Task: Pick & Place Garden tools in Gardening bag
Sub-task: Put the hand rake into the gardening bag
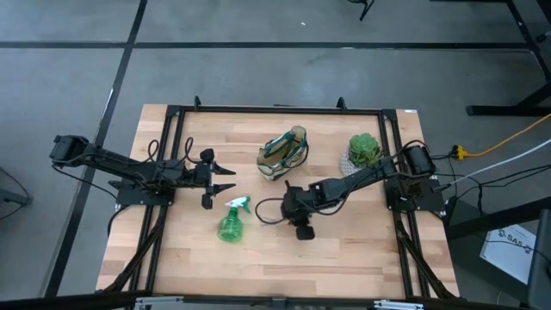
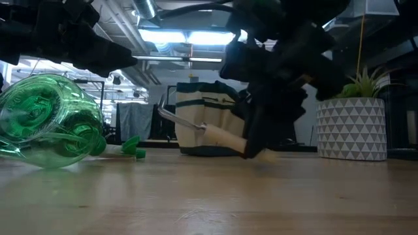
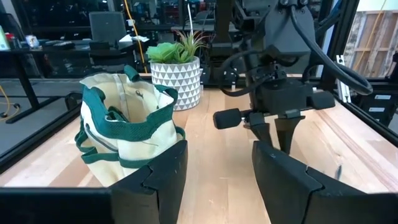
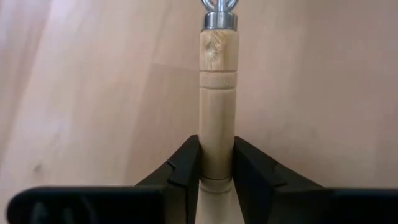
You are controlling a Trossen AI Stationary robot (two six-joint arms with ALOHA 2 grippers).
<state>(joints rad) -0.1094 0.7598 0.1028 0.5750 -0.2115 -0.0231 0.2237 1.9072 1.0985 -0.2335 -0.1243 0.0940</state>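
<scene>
Right gripper (image 4: 216,163) clamped on the wooden handle of a garden tool (image 4: 217,93), which extends straight ahead between its fingers, low over the table (image 4: 93,93); left gripper (image 3: 217,171) partly open.

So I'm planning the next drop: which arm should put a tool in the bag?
The right. Its hand is shut on a wooden handle near the gardening bag. The left hand is open and holds nothing.

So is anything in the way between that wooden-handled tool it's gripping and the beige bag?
Nothing visible: the right gripper holds the wooden-handled tool, and only bare wooden table separates it from the beige fabric bag with green trim.
</scene>
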